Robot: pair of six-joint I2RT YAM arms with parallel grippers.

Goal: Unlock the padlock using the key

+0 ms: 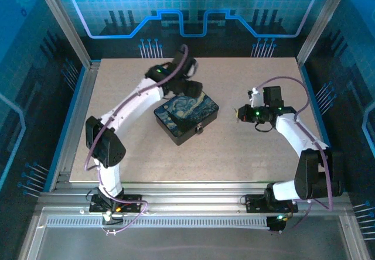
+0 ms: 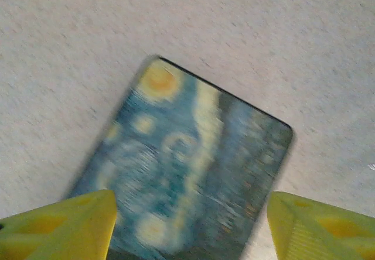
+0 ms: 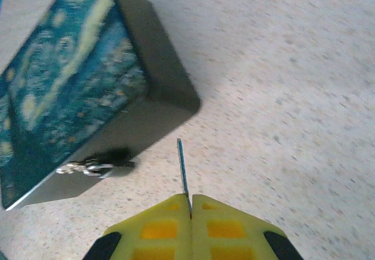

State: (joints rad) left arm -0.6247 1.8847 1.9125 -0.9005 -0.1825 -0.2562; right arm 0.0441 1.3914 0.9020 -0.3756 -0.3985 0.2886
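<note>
Right gripper (image 3: 191, 204): fingers were pressed together, pinching the key (image 3: 183, 166) by its head, with the thin blade standing out ahead of the fingertips.
Key aim: blade was near the front corner of the box (image 3: 70, 78) and apart from the padlock (image 3: 88, 167); judged to be held this way so the blade could be steered to the keyhole.
Padlock: hung at the latch on the box's front wall, low and close to the table (image 1: 252, 160); its keyhole could not be made out.
Left gripper (image 2: 190, 228): fingers were spread, one to each side of the painted lid, with the view blurred; no contact with the box was evident. Judged to be on its way to grip the padlock at the box's front.
Left arm pose: reached forward from its base, elbow raised, wrist turned down over the box's far side.
Right arm pose: forearm ran forward from a folded elbow, wrist turned left toward the box and well apart from it.
Stage: judged an approach; key not yet inserted.
</note>
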